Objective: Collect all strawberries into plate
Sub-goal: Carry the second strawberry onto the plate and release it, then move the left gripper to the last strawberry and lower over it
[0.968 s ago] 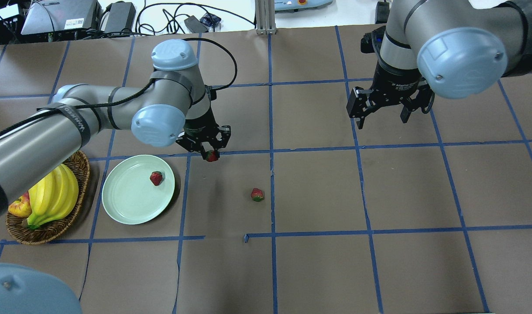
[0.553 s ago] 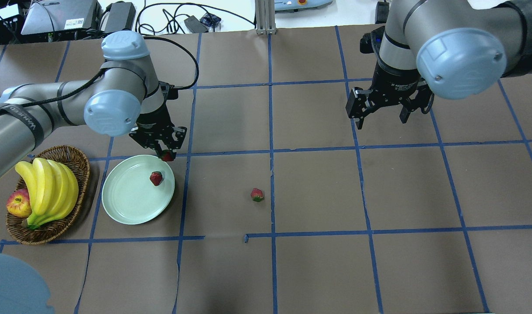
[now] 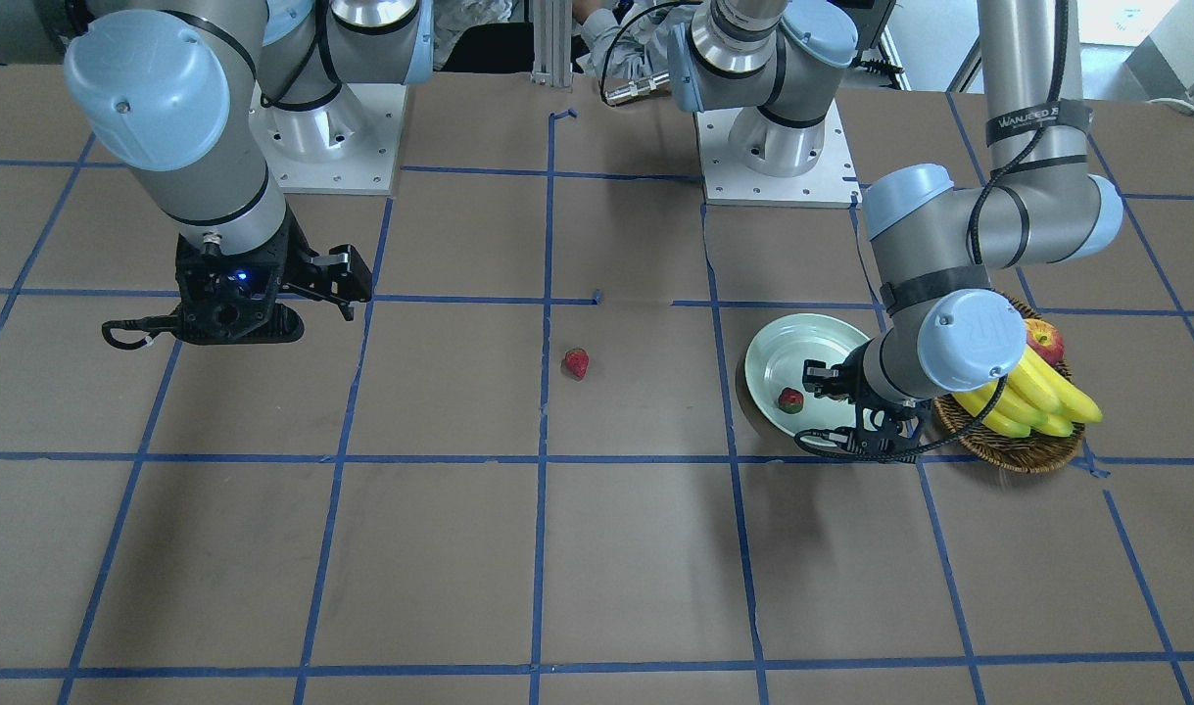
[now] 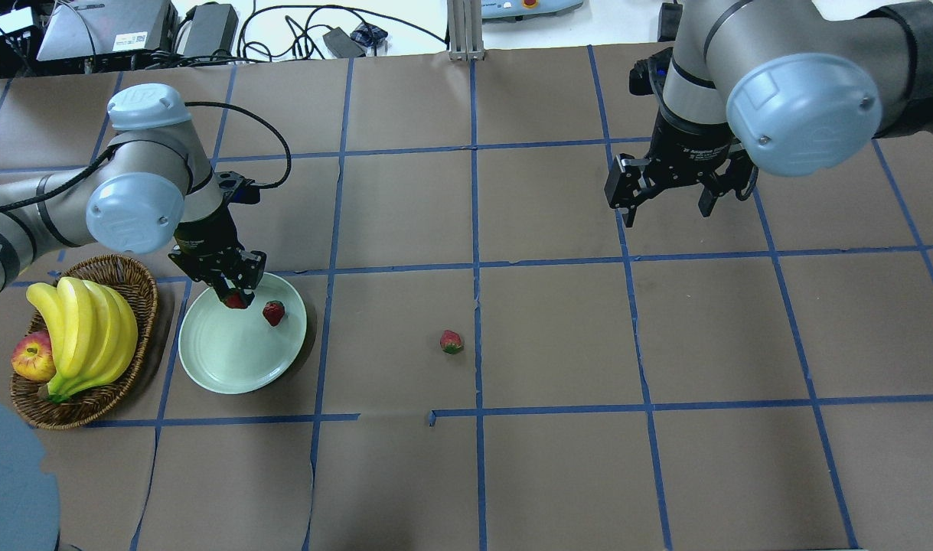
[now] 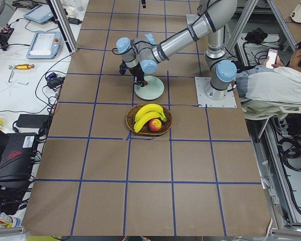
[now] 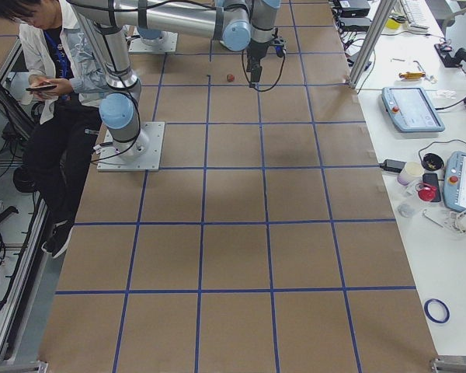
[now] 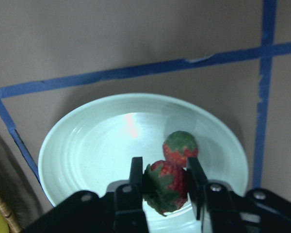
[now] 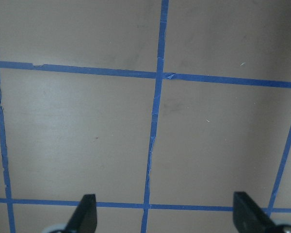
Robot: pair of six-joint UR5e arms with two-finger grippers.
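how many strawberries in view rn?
3. One strawberry in the jaws of the left gripper over the plate, a second strawberry lying on it, a third strawberry on the table near centre.

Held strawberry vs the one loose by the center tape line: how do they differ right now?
Grip: held strawberry is clamped in the left gripper; loose strawberry lies untouched.
Place: held strawberry is over the plate; loose strawberry sits on the table, well outside it.
Both small, red, green-capped.

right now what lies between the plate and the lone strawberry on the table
Between plate and lone strawberry: only bare brown paper crossed by one blue tape line, seen in the overhead view.
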